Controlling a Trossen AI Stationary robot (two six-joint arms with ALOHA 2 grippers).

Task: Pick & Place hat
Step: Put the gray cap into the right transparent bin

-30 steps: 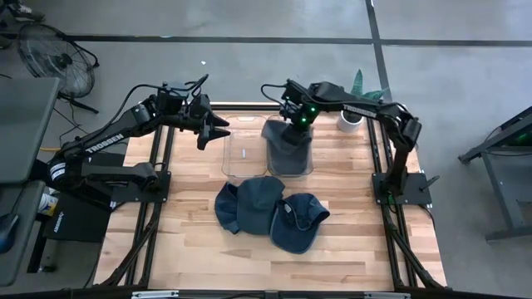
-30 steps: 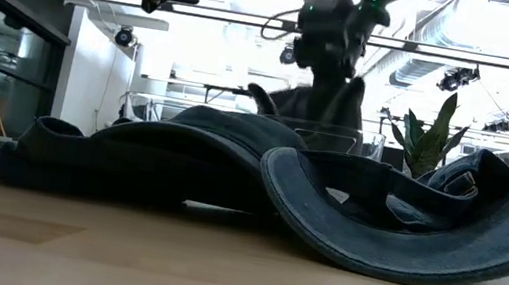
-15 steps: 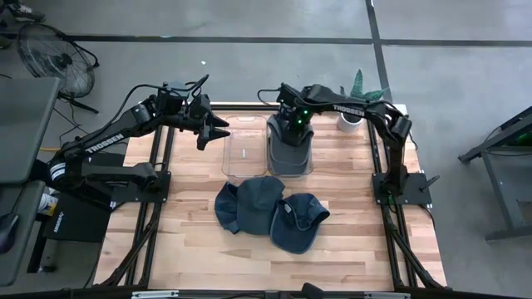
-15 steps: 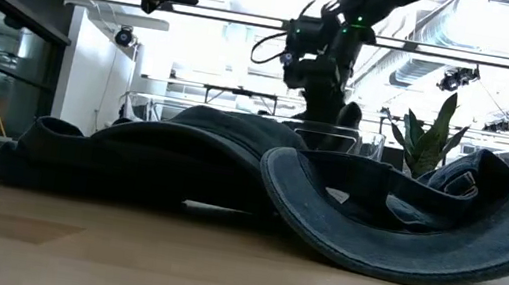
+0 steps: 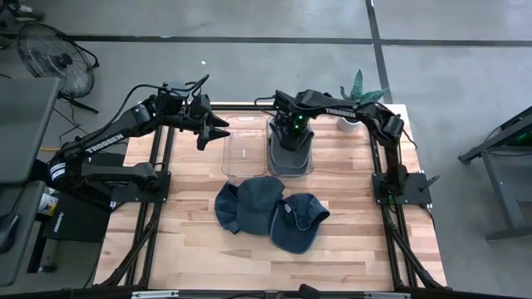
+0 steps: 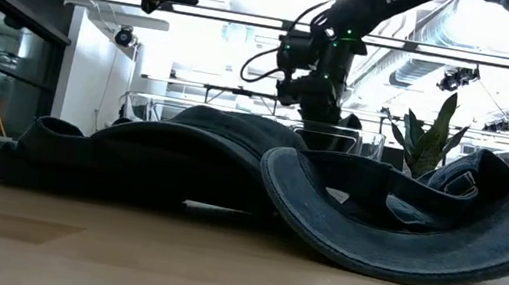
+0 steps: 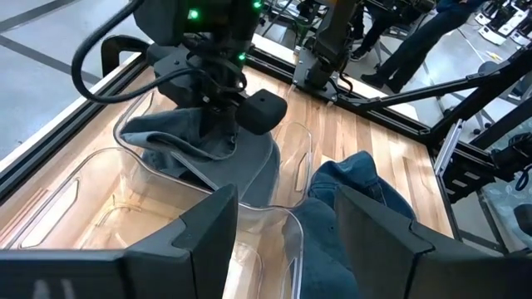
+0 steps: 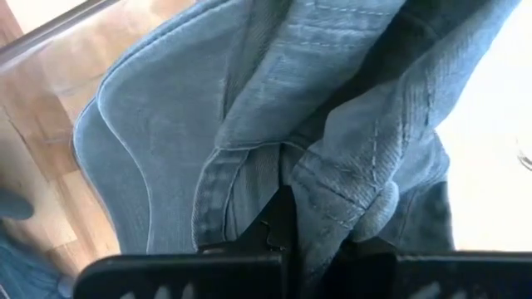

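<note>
The hat in the bin (image 5: pixel 288 154) is faded blue denim with paler stitched seams — the two hats on the worktop (image 5: pixel 249 202) (image 5: pixel 298 220) are a darker blue denim. The worktop (image 5: pixel 349 241) is pale wood in plank stripes. Both bins (image 5: pixel 239 152) are clear plastic. The arms are black — white lettering on the left arm (image 5: pixel 104 139), green lights on the right arm (image 5: pixel 293 126).

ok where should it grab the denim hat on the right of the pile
The right-hand denim hat lies crown-down, opening upward. Pinch its brim edge from above, on the side away from the other hat, where the rim curls up free.
</note>
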